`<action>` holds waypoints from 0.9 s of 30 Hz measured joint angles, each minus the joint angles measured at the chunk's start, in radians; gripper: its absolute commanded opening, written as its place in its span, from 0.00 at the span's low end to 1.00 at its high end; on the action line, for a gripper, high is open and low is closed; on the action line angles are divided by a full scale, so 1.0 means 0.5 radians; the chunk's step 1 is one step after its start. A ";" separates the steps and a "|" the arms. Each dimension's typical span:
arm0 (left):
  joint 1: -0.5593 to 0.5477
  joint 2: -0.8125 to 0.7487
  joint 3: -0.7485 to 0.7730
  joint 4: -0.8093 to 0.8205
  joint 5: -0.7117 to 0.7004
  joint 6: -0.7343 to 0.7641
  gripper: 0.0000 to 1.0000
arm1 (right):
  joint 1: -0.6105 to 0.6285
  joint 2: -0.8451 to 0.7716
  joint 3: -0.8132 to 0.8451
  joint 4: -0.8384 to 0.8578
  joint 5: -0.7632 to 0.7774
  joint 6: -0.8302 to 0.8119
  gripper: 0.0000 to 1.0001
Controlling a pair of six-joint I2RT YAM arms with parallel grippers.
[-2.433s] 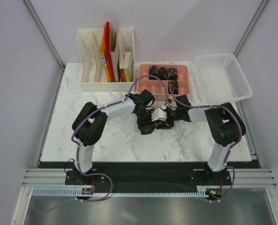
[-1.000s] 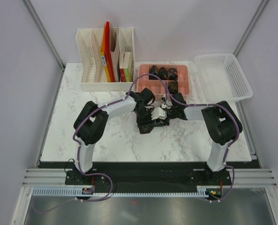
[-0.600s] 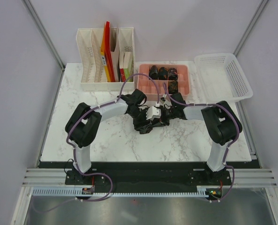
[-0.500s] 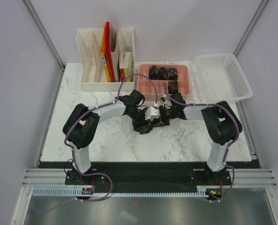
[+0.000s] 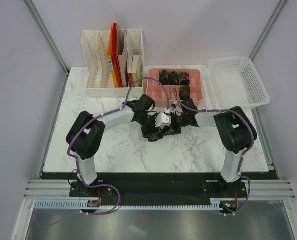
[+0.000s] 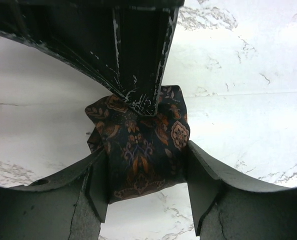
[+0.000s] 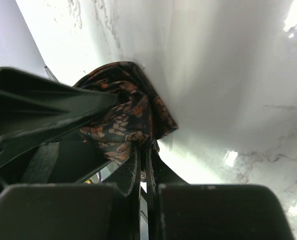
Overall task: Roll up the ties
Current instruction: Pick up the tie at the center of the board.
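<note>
**Two grippers, one lumpy bundle caught between them**

Both arms meet near the middle of the table (image 5: 113, 145), a little toward its near edge. From the left, the left gripper (image 6: 144, 165) comes in with its fingers (image 6: 96, 182) standing apart, one on each flank of the tie (image 6: 138, 135). The cloth touches both fingers, but I cannot tell whether they squeeze it or only bracket it.

The tie is a bunched bundle lying on the marble, not a neat roll. In the left wrist view its longer side runs along the fingers, pointing away from the wrist.

From the right, the right gripper (image 7: 142, 155) has its fingers pressed together on a fold of the bundle, meeting the cloth head-on from the side opposite the left wrist. To my eye that is the relation that matters: the bundle sits squarely between the two, neither arm nearer. Any tightening would have to turn it about the pinched fold.

Further right, by the far edge, the pink tray (image 5: 202, 85) holds rolled ties (image 5: 174, 77).
</note>
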State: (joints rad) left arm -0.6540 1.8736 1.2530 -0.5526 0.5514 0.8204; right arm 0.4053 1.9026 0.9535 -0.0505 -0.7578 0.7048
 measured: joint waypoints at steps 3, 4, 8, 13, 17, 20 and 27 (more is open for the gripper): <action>-0.004 0.001 0.043 -0.041 -0.002 0.000 0.64 | -0.001 0.017 0.010 -0.008 0.008 -0.002 0.00; -0.004 0.001 0.050 -0.050 -0.002 -0.001 0.64 | -0.001 0.018 0.010 -0.011 0.009 -0.002 0.00; -0.004 0.005 0.060 -0.063 0.001 -0.002 0.65 | -0.001 0.018 0.010 -0.019 0.014 -0.004 0.00; -0.003 0.011 0.067 -0.078 0.005 -0.002 0.69 | -0.001 0.018 0.012 -0.027 0.026 -0.005 0.00; -0.003 0.011 0.100 -0.097 0.011 -0.038 0.70 | -0.001 0.020 0.015 -0.047 0.045 -0.008 0.00; -0.003 0.011 0.128 -0.104 0.010 -0.069 0.70 | -0.003 0.021 0.018 -0.070 0.063 -0.012 0.00; -0.003 0.011 0.137 -0.130 0.002 -0.069 0.71 | -0.003 0.029 0.039 -0.112 0.080 -0.027 0.00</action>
State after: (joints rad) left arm -0.6556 1.8793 1.3212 -0.6178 0.5526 0.7860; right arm 0.4038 1.9171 0.9730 -0.1066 -0.7177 0.6910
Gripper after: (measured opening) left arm 0.706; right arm 0.033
